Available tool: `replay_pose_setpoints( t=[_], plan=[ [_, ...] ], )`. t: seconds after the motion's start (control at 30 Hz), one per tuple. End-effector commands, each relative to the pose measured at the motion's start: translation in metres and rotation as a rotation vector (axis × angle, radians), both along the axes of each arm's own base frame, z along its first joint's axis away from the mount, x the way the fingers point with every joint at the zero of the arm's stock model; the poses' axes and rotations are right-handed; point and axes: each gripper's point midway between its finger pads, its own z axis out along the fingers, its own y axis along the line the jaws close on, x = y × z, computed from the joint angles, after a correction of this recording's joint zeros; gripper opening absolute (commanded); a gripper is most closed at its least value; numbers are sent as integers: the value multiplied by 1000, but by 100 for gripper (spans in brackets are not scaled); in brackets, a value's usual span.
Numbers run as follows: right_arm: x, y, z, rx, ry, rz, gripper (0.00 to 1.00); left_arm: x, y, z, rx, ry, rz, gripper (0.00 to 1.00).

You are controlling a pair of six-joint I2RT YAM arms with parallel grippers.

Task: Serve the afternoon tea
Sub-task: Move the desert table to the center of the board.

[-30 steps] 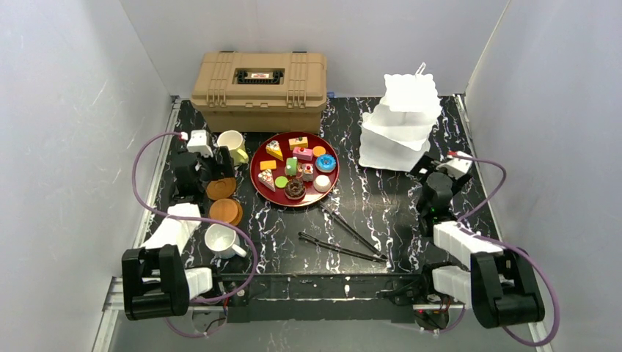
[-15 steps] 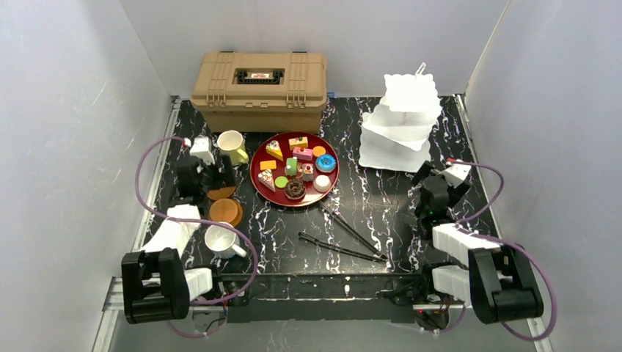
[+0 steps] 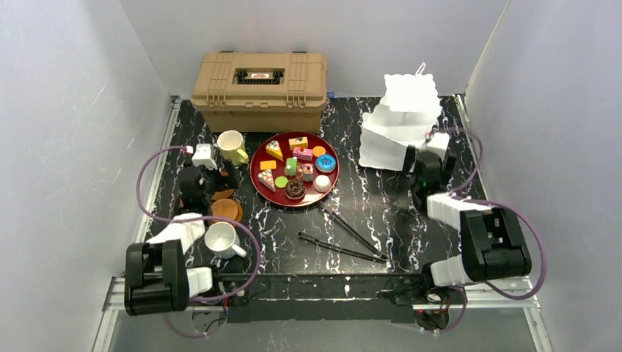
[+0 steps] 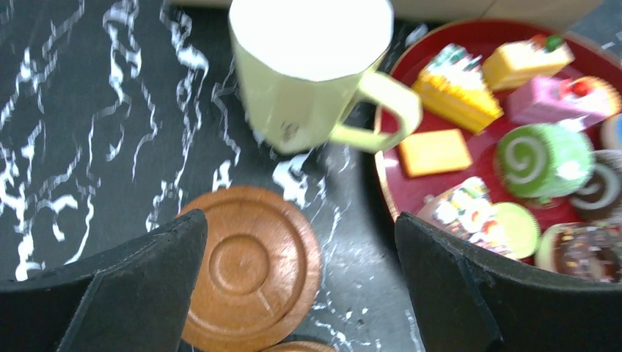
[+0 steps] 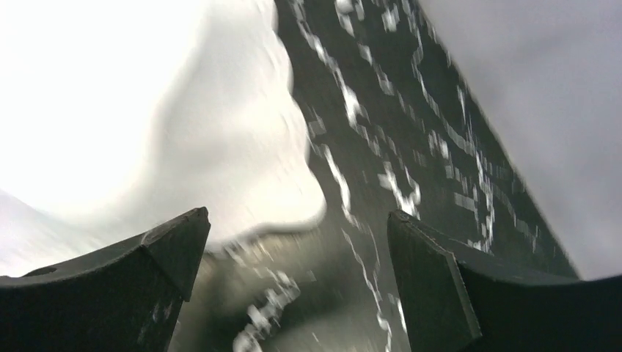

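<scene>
Toy cakes and doughnuts (image 3: 297,167) lie on the dark-red tray (image 3: 254,170). The white three-tier stand (image 3: 400,125) stands at the back right. A pale-yellow mug (image 3: 232,147) is left of the tray and a white mug (image 3: 220,238) is near the front left. Two brown saucers (image 3: 226,210) lie between the mugs. My left gripper (image 3: 218,180) is open and empty over the farther saucer (image 4: 249,268), with the yellow mug (image 4: 308,81) ahead. My right gripper (image 3: 412,158) is open and empty at the stand's bottom tier (image 5: 147,110), which looks blurred.
A tan plastic case (image 3: 259,89) stands at the back, behind the tray. A pair of dark tongs (image 3: 345,238) lies on the black marbled table near the front middle. White walls close in on the left, back and right.
My right gripper has turned and come down a little by the stand's base. My left gripper has shifted slightly nearer and down over the saucer. Both stay open.
</scene>
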Motion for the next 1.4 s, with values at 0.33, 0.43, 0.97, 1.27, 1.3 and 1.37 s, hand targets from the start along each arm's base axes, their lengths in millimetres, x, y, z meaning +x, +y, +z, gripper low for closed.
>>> replay_pose_setpoints(
  t=[0.33, 0.43, 0.97, 1.27, 1.3, 1.37],
  plan=[
    [9, 12, 130, 280, 0, -109, 100, -3, -31, 89, -51, 51, -194, 98],
    [-5, 14, 141, 275, -37, -57, 100, -1, -31, 97, -59, 77, -193, 98],
    [40, 40, 302, 266, -222, 131, 100, -8, -36, 125, -114, 225, -199, 98],
    [107, 64, 314, 254, -222, 157, 85, -8, -38, 139, -130, 226, -197, 98],
    [111, 67, 313, 237, -219, 154, 82, -8, -38, 139, -130, 225, -196, 98],
    [120, 70, 314, 207, -220, 141, 77, -8, -37, 138, -131, 227, -195, 98]
  ],
)
